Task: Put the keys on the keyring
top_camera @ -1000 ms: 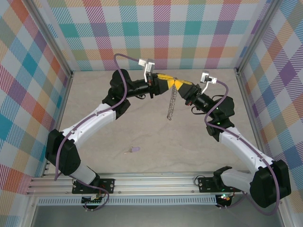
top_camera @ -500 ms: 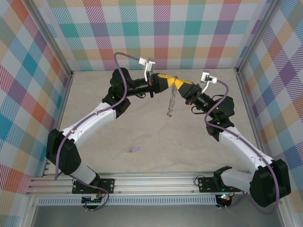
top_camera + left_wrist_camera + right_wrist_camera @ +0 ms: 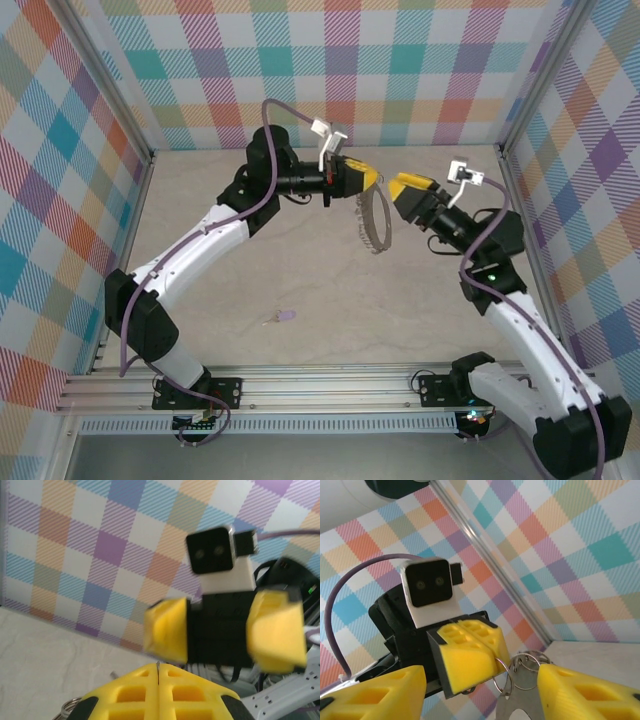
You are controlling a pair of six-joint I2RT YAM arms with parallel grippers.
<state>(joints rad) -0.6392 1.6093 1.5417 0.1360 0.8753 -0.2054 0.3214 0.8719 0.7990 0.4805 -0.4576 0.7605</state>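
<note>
My left end effector (image 3: 366,180) has its yellow moulded fingers, cut with square hollows, pressed together on the keyring (image 3: 373,222), pinching it at the top of its rim. The keyring is a thin grey metal hoop fringed with small silvery loops. It hangs in the air above the far middle of the desk (image 3: 330,290), nearly edge-on to the top camera. In the right wrist view I see several round wire loops bunched at the left fingertips, with a flat grey metal piece below them. My right end effector (image 3: 402,186) faces the left one, near the hoop but apart from it, its blocky yellow fingers spread wide. The key (image 3: 284,316), tiny with a lilac head and thin shaft, lies flat on the pale, mottled desk close to its near edge, left of centre and well apart from both end effectors.
</note>
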